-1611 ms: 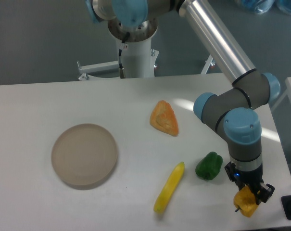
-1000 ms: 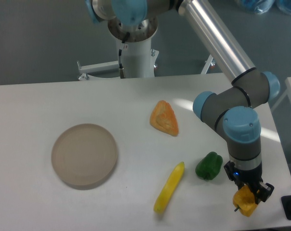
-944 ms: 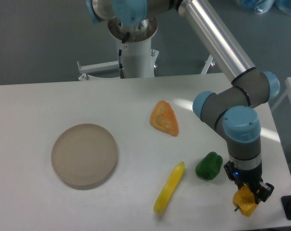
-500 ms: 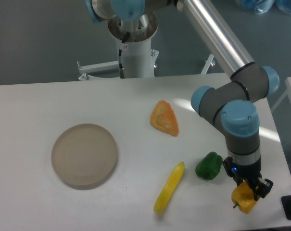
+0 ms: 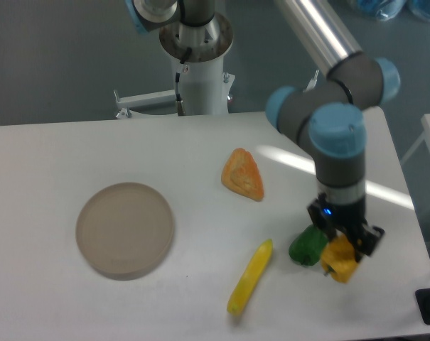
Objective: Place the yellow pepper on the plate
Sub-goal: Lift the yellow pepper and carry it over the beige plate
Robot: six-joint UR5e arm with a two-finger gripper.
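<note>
We saw the gripper (image 5: 342,246) clamped on the yellow pepper (image 5: 339,258), which hung in its fingers above the table (image 5: 44,298) at the right side, just beside the green pepper (image 5: 308,246). The plate (image 5: 124,229) lay flat at the left, well apart from the held pepper. Between them we noted a long yellow chili (image 5: 249,278) and, farther back, an orange wedge (image 5: 244,174), both lying on the table.

Even, bright light; a glare streak crosses the table (image 5: 72,153) at right, shadows soft, focus slightly soft.
</note>
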